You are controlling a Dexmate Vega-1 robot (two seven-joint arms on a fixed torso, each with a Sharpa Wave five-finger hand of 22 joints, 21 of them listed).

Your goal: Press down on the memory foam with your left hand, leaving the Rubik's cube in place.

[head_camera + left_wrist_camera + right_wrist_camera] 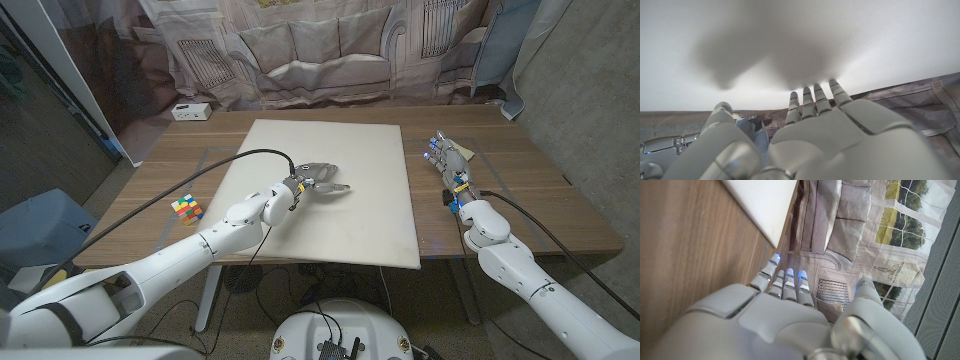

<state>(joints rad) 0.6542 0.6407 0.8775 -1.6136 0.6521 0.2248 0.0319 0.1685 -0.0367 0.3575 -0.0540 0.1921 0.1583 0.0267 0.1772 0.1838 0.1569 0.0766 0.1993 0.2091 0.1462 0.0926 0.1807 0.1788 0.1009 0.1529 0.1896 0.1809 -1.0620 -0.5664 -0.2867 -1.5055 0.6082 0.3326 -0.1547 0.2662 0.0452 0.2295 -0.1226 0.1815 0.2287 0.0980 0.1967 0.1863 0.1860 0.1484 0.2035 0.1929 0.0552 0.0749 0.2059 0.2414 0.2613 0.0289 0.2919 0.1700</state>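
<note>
Head view: the memory foam (330, 195) lies on the bench (520, 190) at frame centre. The Rubik's cube (185, 208) sits on the bench at centre left, left of the foam and apart from it. A small box (190, 112) sits on the bench at upper left, behind the cube. The left hand (318, 183) is over the foam's middle. The right hand (449, 163) is at centre right, over the bench just right of the foam's edge. A printed backdrop (330, 50) hangs behind the bench along the top of the frame.
</note>
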